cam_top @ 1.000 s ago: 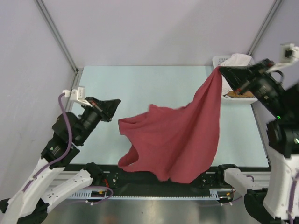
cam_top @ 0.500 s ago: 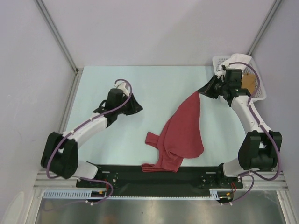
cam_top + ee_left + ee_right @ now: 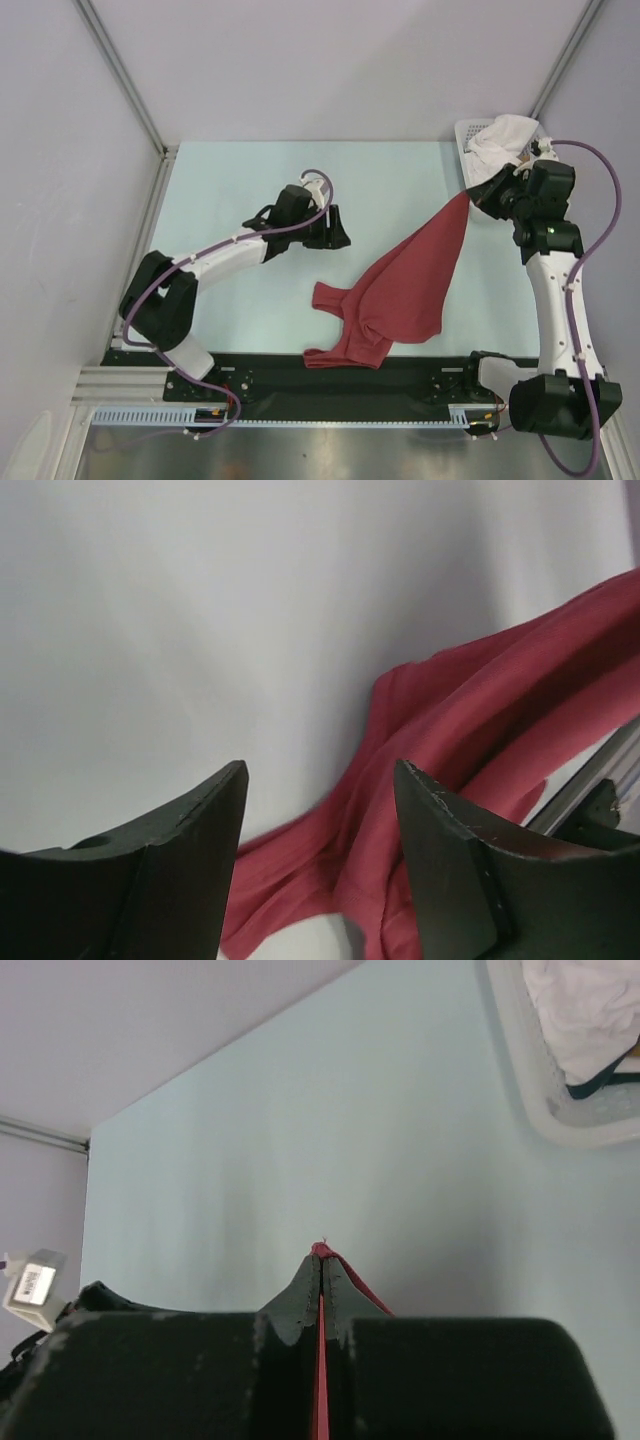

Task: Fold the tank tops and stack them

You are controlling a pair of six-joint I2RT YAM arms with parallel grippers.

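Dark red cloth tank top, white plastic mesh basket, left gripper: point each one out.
Dark red cloth tank top (image 3: pixel 405 290), top view, middle of the cloth.
White plastic mesh basket (image 3: pixel 525 1055), right wrist view, its rim.
Left gripper (image 3: pixel 318 780), left wrist view, midway between fingertips.

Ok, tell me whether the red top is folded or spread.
Neither: it is bunched. The right gripper holds one corner of the red top up, and the rest lies crumpled.
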